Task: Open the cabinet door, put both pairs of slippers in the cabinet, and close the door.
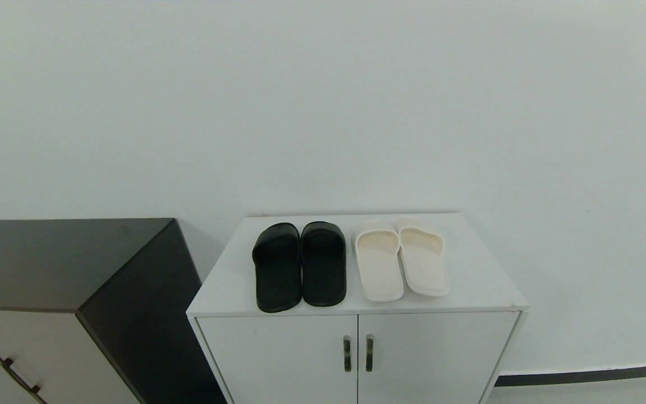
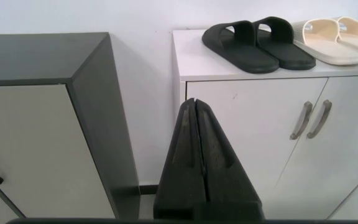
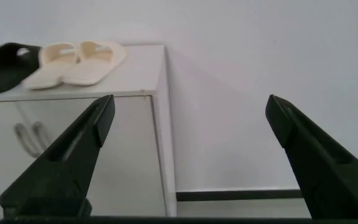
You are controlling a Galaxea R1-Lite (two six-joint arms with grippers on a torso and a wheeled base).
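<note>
We see the cabinet (image 1: 278,359) with both doors shut (its handles (image 1: 347,353) sit side by side at the middle). On its top lie the black slippers (image 1: 278,269) at the left and the cream slippers (image 1: 378,269) just right of them. A dark cabinet (image 1: 65,264) stands further left. The left jaws are pressed together on nothing; the right jaws gape wide, empty.

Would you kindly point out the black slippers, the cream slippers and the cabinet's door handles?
black slippers (image 1: 281,275), head view, left slipper's footbed.
cream slippers (image 1: 380,269), head view, left slipper's footbed.
door handles (image 1: 347,353), head view, left handle's bar.
</note>
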